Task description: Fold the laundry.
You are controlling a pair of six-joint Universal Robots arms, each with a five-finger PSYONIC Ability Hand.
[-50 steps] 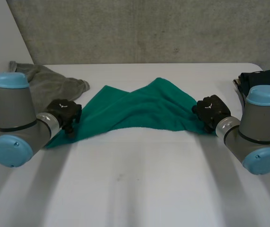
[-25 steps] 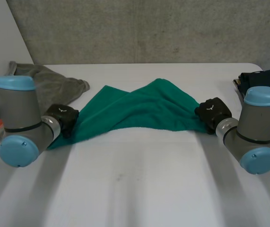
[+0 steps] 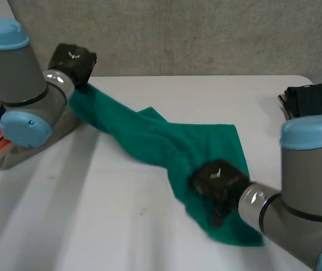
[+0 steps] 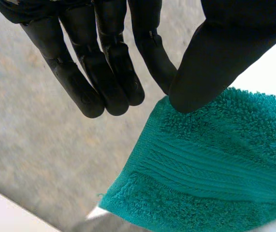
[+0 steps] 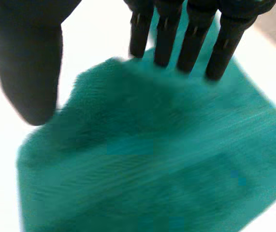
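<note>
Towel (image 3: 166,141) now strung diag. over table (image 3: 121,226): left hand (image 3: 73,59) has risen at table's far-left corner, thumb pinching towel corner vs. finger. Right hand (image 3: 217,180) pulled to table's near side, fingers & thumb spread over cloth. Prob. repositioning for fold.

Teal towel (image 3: 166,141) stretched diagonally, far corner lifted, seemingly twisted.

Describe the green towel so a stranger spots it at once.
On the white table, look between the robot's hands. A terry towel stretches from the raised left hand, pinching its corner, to the right hand. It alone is teal; the clothes at the right edge are dark.
</note>
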